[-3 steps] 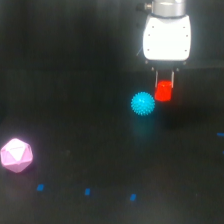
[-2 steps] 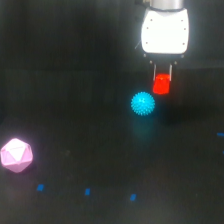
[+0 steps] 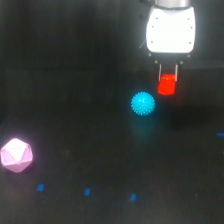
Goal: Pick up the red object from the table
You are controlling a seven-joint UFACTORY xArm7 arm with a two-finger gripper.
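The red object [image 3: 167, 85], a small bright red-orange stubby cylinder, hangs between the two thin fingers of my gripper [image 3: 167, 79], clear of the dark table [image 3: 90, 75]. The gripper, under its white body [image 3: 170, 30], is shut on the red object at the upper right of the exterior view. The object's top is visible between the fingers.
A cyan spiky ball [image 3: 143, 104] lies on the table just below and to the exterior view's left of the red object. A larger pink polyhedron [image 3: 16, 155] sits at the far left. A few small blue marks [image 3: 87, 191] dot the table near the bottom.
The gripper has risen with the red object held in it, moving up and away from the cyan spiky ball. The ball and polyhedron have not moved.
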